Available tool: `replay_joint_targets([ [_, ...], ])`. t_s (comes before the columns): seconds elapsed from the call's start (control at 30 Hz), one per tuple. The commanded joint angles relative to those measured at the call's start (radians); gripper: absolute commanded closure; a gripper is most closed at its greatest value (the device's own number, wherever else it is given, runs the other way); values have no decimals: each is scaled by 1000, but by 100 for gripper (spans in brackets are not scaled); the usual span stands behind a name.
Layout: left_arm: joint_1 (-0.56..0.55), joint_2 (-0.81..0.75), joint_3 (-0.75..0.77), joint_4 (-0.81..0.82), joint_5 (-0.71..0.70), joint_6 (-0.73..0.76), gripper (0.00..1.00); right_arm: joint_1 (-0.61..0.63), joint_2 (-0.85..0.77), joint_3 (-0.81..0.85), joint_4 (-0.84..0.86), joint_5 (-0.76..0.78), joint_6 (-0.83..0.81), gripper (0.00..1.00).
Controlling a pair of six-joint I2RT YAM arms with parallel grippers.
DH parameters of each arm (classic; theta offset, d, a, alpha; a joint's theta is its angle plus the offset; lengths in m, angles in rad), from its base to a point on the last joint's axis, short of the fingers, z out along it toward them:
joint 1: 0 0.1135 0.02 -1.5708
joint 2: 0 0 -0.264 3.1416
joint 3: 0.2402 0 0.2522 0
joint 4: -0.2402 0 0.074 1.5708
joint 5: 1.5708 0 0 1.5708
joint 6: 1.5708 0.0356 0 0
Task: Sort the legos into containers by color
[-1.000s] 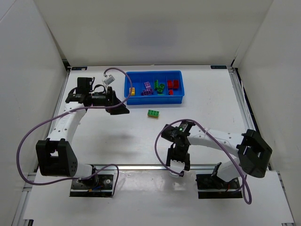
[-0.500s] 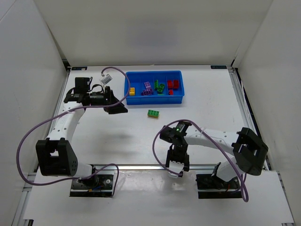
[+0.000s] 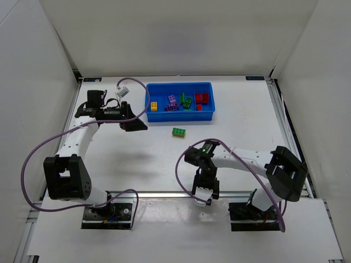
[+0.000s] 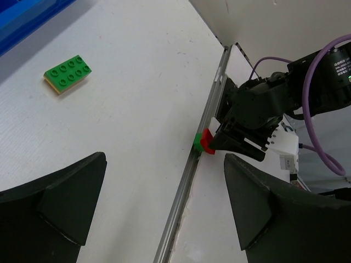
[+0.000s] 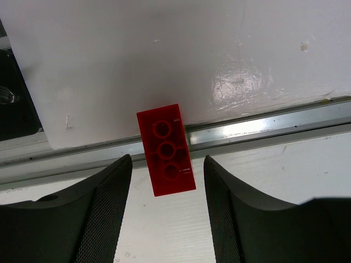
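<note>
The blue tray [image 3: 178,116] with the containers sits at the back. It holds yellow [image 3: 154,106], purple [image 3: 171,103], green [image 3: 186,102] and red [image 3: 202,99] legos in separate compartments. A green lego on a yellow base [image 3: 178,132] [image 4: 68,73] lies in front of the tray. A red lego [image 5: 165,149] lies underside up across the metal rail at the table's near edge. My right gripper [image 5: 167,164] [image 3: 205,188] points down over it, open, fingers either side with small gaps. A green piece [image 4: 196,144] shows next to that red lego [image 4: 207,139]. My left gripper [image 4: 164,164] [image 3: 136,121] hangs open and empty left of the tray.
The metal rail [image 5: 274,129] runs along the near edge, with a lower white ledge beyond it. White walls close in the table's left, back and right sides. Purple cables [image 3: 137,112] loop around both arms.
My right gripper has slid a little left, and its jaws have narrowed slightly around the red lego. The left arm has pulled slightly left.
</note>
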Motion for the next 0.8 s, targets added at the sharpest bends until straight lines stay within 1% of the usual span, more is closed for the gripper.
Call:
replay_joint_targets([
  [0.0, 7, 0, 12, -1, 48, 16, 1, 1, 25, 41, -44, -31, -145, 41],
  [0.17, 24, 11, 9, -1, 61, 16, 0, -14, 59, 55, -22, -22, -145, 41],
  [0.27, 34, 24, 12, -1, 67, 14, 1, -17, 79, 32, 33, 27, -149, 42],
  [0.33, 42, 30, 15, -1, 71, 11, 1, -19, 85, 29, 42, 18, -154, 43],
  [0.43, 56, 34, 7, -2, 74, 11, 1, -23, 91, 26, 47, 5, -153, 47],
  [0.77, 56, 64, -1, -1, 84, 16, 0, -42, 78, -14, 91, 4, -123, 55],
])
